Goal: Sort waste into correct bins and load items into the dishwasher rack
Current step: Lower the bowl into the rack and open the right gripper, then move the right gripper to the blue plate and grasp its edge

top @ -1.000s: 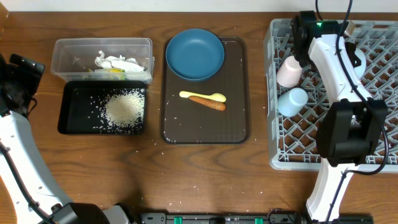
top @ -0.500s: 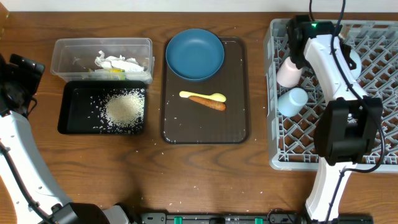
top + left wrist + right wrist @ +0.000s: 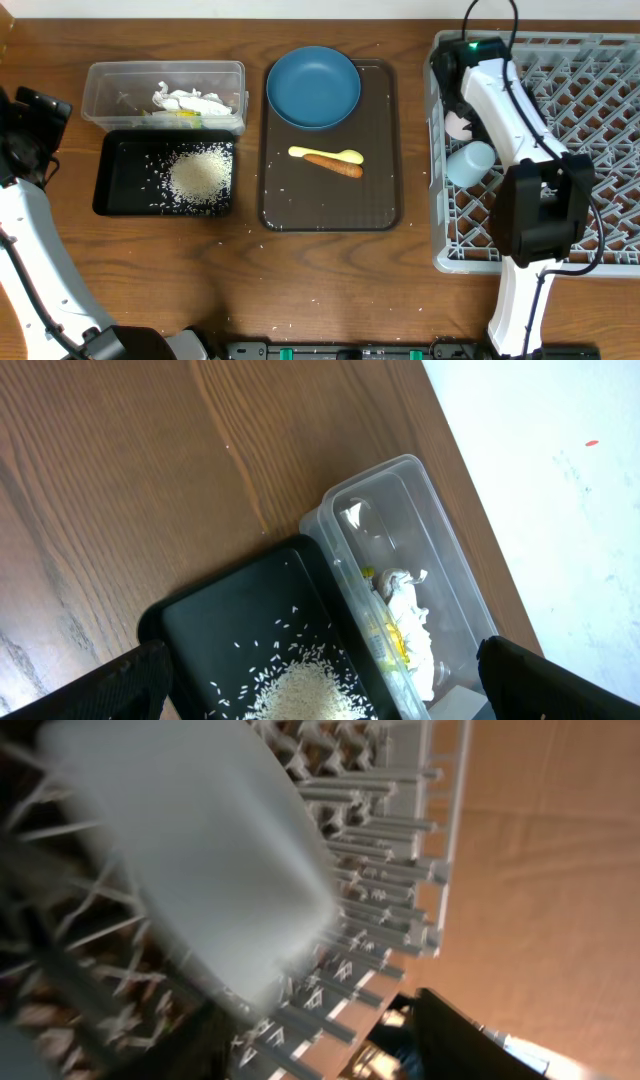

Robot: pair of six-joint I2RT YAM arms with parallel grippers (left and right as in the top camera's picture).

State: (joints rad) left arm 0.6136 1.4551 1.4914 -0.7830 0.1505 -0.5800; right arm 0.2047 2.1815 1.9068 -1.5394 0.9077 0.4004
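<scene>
The grey dishwasher rack (image 3: 560,200) fills the right side. In it lie the pale blue cup (image 3: 472,162) and the pink cup (image 3: 459,125), which my right arm partly covers. My right gripper (image 3: 450,85) hangs over the rack's left edge, open and empty. In the right wrist view the gripper (image 3: 330,1050) frames the blurred blue cup (image 3: 190,850). The blue plate (image 3: 313,87), yellow spoon (image 3: 325,154) and orange food piece (image 3: 335,166) rest on the brown tray (image 3: 380,200). Paper scraps (image 3: 185,100) lie in the clear tub (image 3: 120,80), rice (image 3: 200,172) in the black tray (image 3: 115,180). My left gripper (image 3: 345,695) hovers open to the left of these bins.
A few stray rice grains lie on the brown tray and on the table near the black tray. The left arm (image 3: 25,200) runs along the table's left edge. The right arm (image 3: 535,200) stretches across the rack's left half.
My right arm has swung left across the rack, now covering most of the pink cup, and its jaws have opened. The left arm has not moved.
</scene>
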